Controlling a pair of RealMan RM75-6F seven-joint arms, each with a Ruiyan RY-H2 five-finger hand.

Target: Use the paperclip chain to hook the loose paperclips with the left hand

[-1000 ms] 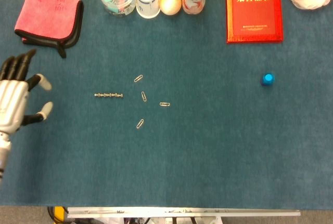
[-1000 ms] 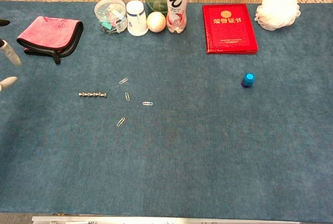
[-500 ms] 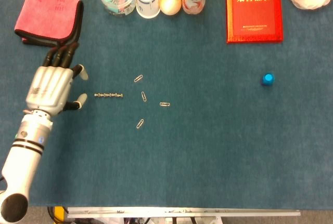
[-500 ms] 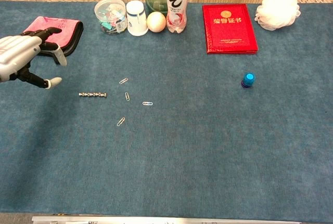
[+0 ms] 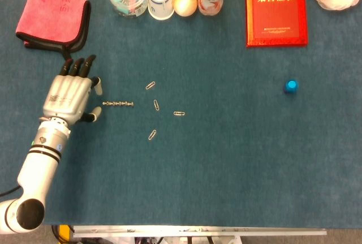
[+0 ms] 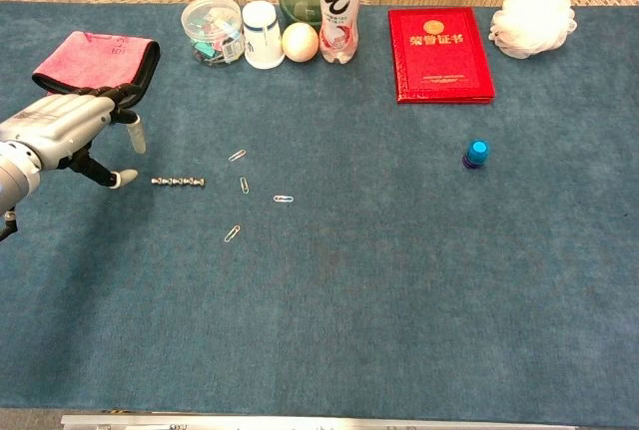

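Four loose paperclips (image 5: 155, 106) lie scattered on the table (image 5: 237, 165) in the head view, just right of the paperclip chain (image 5: 117, 104), which lies straight and flat. The left hand (image 5: 70, 92) has advanced from the table's left edge over the last second and now sits just beside the chain's left end, fingers spread and holding nothing. Contact with the chain is not yet made. Judgement: the approach phase is nearly complete; the grasp comes next. The right hand is not visible. Open cloth extends below and to the right of the clips; the pink cloth (image 5: 54, 22) lies behind the hand, close to the fingertips.

Chest view: the left hand (image 6: 75, 131) hovers low, thumb tip near the paperclip chain (image 6: 178, 182) but apart from it. The loose paperclips (image 6: 244, 186) remain undisturbed in the same positions. The clip jar (image 6: 212, 29), cup (image 6: 263, 34) and red booklet (image 6: 440, 54) stand along the far edge, clear of the working area.
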